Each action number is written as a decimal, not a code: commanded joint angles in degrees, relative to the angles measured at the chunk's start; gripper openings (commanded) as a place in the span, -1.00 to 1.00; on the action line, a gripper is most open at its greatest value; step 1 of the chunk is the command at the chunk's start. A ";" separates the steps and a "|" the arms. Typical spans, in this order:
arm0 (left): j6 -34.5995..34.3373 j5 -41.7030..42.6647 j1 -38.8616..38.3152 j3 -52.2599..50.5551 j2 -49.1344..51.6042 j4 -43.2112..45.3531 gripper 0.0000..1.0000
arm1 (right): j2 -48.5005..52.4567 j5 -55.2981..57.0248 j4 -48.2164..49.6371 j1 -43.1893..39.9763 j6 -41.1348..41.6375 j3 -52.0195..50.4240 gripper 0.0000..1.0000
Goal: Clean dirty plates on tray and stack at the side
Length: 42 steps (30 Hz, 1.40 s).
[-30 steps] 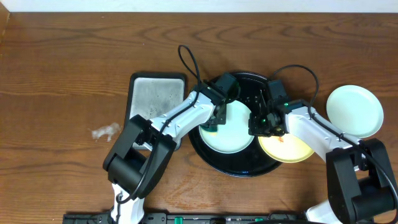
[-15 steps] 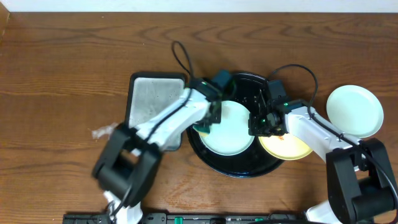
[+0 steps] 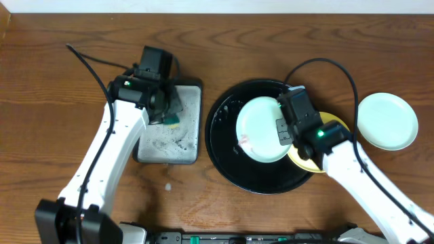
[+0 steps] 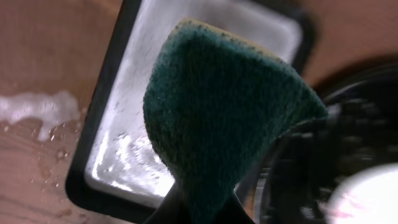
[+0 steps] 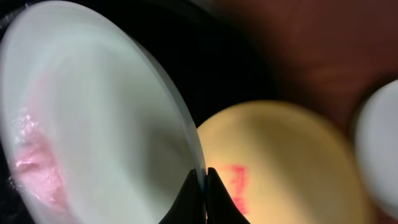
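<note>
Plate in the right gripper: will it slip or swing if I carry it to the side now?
Probably slippery: the plate looks glossy, with a wet pink smear on it. The right gripper pinches only its thin rim, so the plate may pivot as it moves. It looks stiff and light, so bending seems unlikely.

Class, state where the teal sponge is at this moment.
In the overhead view, left of centre, the sponge is pinched in the left hand over the silvery metal tray, which lies just left of the black tray.
</note>
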 commanded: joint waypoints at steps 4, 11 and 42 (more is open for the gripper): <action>6.73 0.87 3.37 -5.97 1.51 1.84 -0.50 | -5.20 27.45 -1.09 12.81 -11.41 4.50 -0.98; 7.08 2.16 3.39 -5.90 -0.13 1.79 -0.07 | -5.20 32.57 -1.16 20.15 -15.26 5.55 -0.98; 7.10 3.19 3.37 -5.81 -12.96 0.94 0.63 | -10.16 47.56 -0.24 32.52 -22.99 5.62 -0.98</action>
